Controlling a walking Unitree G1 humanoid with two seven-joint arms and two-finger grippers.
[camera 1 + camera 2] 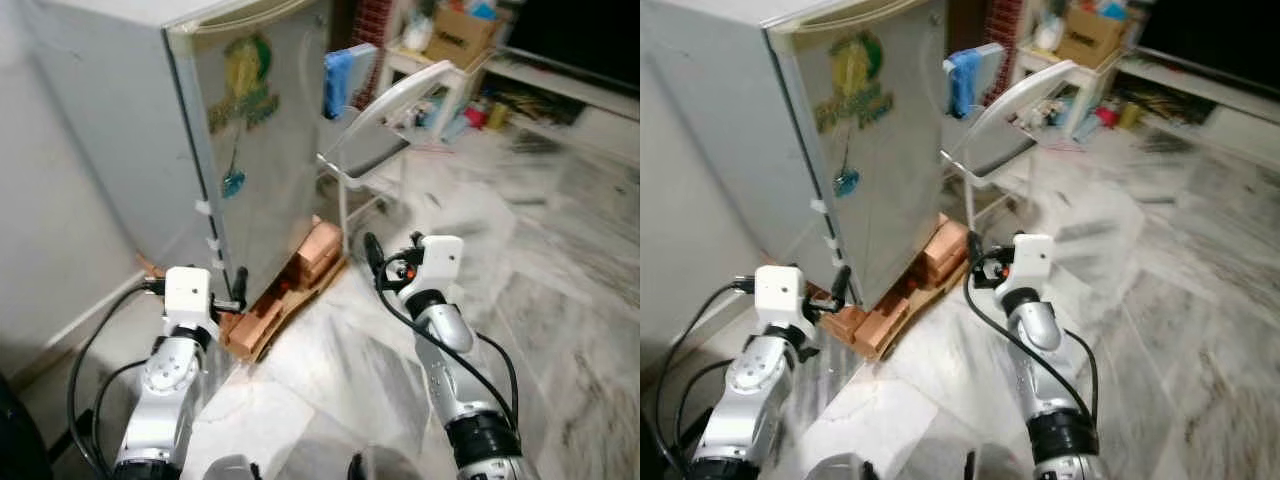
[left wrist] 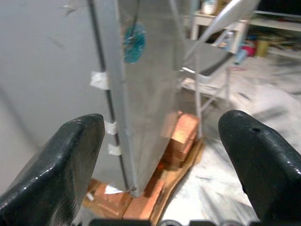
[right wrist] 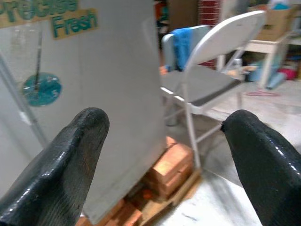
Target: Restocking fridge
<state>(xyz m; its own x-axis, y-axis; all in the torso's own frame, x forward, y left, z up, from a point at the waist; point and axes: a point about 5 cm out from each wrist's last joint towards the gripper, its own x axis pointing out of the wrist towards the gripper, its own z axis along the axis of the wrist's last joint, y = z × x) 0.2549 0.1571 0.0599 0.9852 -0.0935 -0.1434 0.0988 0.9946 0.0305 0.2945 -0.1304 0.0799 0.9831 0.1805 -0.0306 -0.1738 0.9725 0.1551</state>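
A small grey fridge stands with its door shut; the door carries a green and yellow sticker and a round teal magnet. It rests on orange bricks and a wooden board. My left gripper is open, low down, close to the fridge's front left corner by the taped door edge. My right gripper is open too, held over the floor just right of the bricks, facing the door. Both hold nothing.
A white folding chair stands right beside the fridge, a blue cloth hanging behind it. A white table with a cardboard box and clutter sits at the back. A wall runs along the left. Marble floor spreads to the right.
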